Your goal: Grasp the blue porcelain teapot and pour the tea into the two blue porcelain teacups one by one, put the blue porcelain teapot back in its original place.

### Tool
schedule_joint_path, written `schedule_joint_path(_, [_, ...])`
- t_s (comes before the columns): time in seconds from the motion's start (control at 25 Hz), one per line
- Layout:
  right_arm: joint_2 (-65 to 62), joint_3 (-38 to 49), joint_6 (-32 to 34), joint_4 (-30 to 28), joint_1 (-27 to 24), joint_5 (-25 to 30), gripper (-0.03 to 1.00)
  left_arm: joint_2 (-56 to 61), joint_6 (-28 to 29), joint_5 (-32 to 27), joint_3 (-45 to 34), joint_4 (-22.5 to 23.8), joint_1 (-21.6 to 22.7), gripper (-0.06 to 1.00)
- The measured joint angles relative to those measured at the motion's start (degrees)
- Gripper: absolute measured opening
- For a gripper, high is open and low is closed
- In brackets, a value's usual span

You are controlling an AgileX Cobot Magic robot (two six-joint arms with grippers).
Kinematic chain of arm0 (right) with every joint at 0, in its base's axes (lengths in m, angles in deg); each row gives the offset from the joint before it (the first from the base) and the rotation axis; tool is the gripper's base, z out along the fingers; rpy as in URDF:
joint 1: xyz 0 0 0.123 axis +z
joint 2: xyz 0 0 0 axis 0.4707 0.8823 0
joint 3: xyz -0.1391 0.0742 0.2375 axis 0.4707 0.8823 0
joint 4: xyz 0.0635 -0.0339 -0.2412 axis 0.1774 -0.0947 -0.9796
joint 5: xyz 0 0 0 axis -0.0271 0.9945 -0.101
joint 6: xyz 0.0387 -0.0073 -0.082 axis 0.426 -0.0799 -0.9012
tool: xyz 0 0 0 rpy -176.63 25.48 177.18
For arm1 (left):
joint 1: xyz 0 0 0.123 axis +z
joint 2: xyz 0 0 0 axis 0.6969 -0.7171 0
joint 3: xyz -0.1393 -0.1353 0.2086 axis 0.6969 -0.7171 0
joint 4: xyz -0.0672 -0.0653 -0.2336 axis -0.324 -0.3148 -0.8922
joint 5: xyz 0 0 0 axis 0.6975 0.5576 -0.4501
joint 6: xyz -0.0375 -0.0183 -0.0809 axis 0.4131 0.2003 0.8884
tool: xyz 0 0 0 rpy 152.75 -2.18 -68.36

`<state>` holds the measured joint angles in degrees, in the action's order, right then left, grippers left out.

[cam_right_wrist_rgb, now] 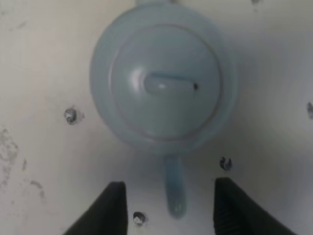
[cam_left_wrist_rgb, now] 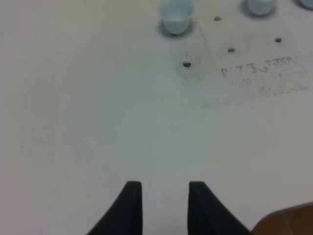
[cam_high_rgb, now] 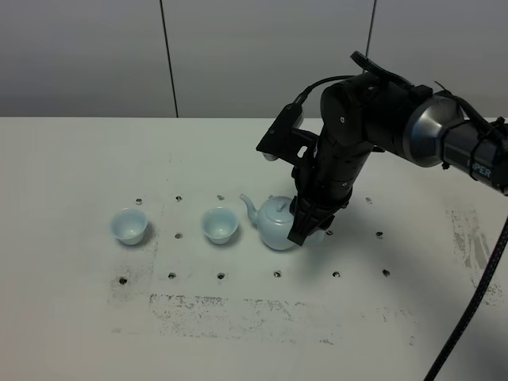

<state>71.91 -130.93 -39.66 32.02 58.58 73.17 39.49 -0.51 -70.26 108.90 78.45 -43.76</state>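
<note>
Right end effector (cam_right_wrist_rgb: 169, 185) wide open, empty, blue porcelain teapot (cam_right_wrist_rgb: 164, 83) handle between fingers

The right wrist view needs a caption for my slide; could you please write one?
Open right tool above the blue porcelain teapot, its loop handle seen between the fingers.

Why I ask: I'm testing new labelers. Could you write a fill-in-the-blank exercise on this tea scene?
1. The cups beside the teapot number ____.
2. The open right gripper has the teapot's ____ between its jaws.
3. The left gripper is open and holds ____.
Missing words: two; handle; nothing.
</note>
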Motion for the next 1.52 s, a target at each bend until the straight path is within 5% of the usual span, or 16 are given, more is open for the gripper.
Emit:
schedule_joint_path(0.56, [4.23, 0.00, -1.07, 1.77, -0.51, -1.16, 0.41, 0.00, 0.00, 0.00, 0.00, 0.00, 0.00, 0.29])
schedule_joint_path(0.96, [5.41, -0.02, -2.60, 1.99, -0.51, -1.71, 0.07, 0.00, 0.00, 0.00, 0.00, 0.00, 0.00, 0.29])
schedule_joint_path(1.52, [1.70, 0.08, -1.15, 2.30, -2.25, -3.96, 0.07, 0.00, 0.00, 0.00, 0.00, 0.00, 0.00, 0.29])
